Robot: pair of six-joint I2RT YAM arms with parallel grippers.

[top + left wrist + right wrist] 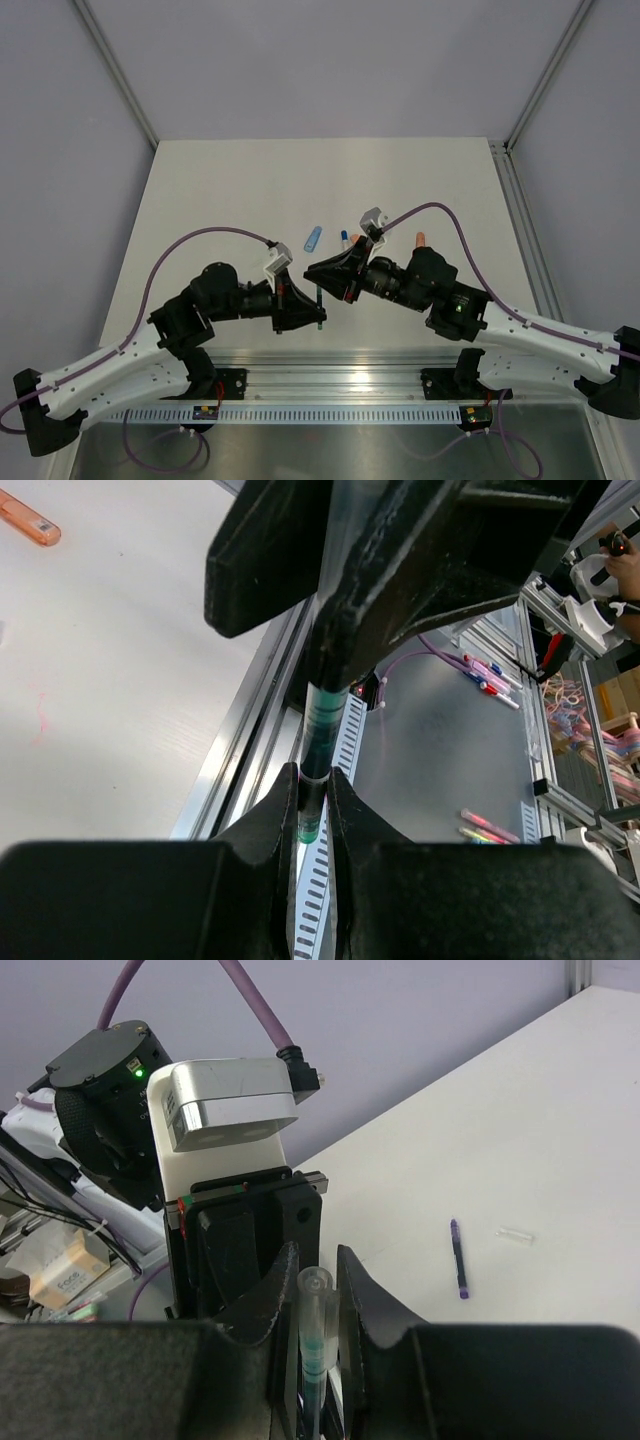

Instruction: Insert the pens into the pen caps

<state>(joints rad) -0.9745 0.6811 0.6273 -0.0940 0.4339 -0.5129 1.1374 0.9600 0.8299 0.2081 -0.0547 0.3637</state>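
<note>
Closest to the lens, the left gripper (314,820) has its jaws pressed together on the lower end of the green-tipped pen (322,720). It holds the pen off the table, pointed at the other arm. That grip near one end leaves most of the shaft free, which suits feeding it into a cap.

The pen is slim, with a see-through barrel, dark green bands and a green end showing between the left fingers (275,825).

Facing it tip to tip, the right gripper (318,1252) has its jaws drawn in close on either side of what looks like a clear cap (314,1288). The green shaft shows inside the cap, so the two arms seem to hold one part each to line up and push them together. How far the pen is seated cannot be told.

Beyond the left gripper, well apart on the table, lie a thin purple pen (458,1258) and, just beyond it, a short clear tube (515,1233).
</note>
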